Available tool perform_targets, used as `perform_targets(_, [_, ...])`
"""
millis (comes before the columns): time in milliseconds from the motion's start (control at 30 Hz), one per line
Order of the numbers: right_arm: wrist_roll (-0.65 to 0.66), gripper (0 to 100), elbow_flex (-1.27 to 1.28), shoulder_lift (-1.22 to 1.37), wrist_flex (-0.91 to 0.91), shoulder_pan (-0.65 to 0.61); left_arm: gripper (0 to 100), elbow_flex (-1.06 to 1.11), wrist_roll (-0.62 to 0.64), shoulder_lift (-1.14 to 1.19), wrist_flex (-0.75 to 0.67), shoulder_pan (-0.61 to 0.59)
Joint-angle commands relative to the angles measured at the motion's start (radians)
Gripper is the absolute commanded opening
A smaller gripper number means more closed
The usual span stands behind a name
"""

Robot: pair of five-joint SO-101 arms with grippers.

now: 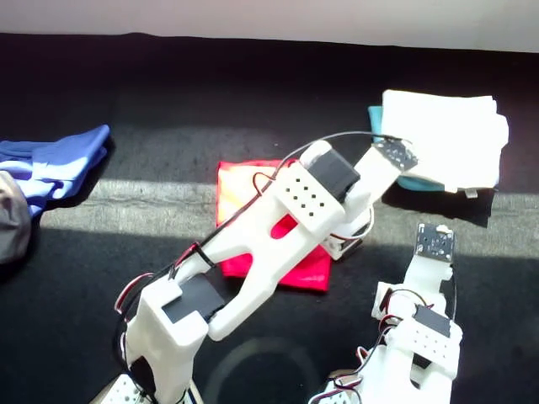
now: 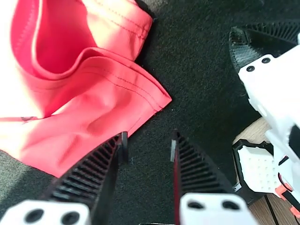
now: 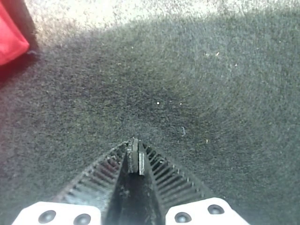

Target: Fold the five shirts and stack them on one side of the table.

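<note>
My left gripper (image 2: 147, 146) fingers apart, empty, just beside red shirt (image 2: 84, 108) hem. Right gripper (image 3: 135, 157) pinched closed on nothing, over black mat (image 3: 211, 93). White shirt (image 1: 442, 139) folded atop teal shirt (image 1: 376, 119).

Five shirts (image 1: 240, 183), two arms (image 1: 299, 202)

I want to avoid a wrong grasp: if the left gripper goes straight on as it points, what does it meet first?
Most likely the black table cover, close beside the red shirt. The left gripper is open over bare cover; depth is unclear.
</note>
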Motion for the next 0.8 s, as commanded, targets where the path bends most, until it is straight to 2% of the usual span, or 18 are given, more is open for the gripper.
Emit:
perform_targets(0, [-0.006,0.6,0.012,-0.002,-0.021,0.031,17,-0.019,-0.008,-0.082,-0.012,-0.018])
perform_targets(67, [-0.006,0.6,0.012,-0.002,-0.021,0.031,17,-0.061,-0.008,-0.131,-0.011,-0.048])
perform_targets(167, [-0.006,0.6,0.012,-0.002,-0.021,0.031,16,-0.113,-0.008,-0.163,-0.029,-0.166])
perform_targets(300, [-0.006,0.6,-0.005,-0.001,-0.015,0.03,1,-0.087,-0.006,-0.094,-0.095,-0.355])
perform_targets(367, [-0.006,0.6,-0.067,0.007,0.036,0.016,2,-0.067,-0.006,-0.025,-0.143,-0.401])
perform_targets(600, [-0.006,0.6,-0.541,0.012,0.325,-0.206,1,-0.067,-0.006,0.211,-0.293,-0.433])
perform_targets(767, [-0.006,0.6,-0.837,0.151,0.415,-0.44,1,-0.067,-0.002,0.294,-0.341,-0.464])
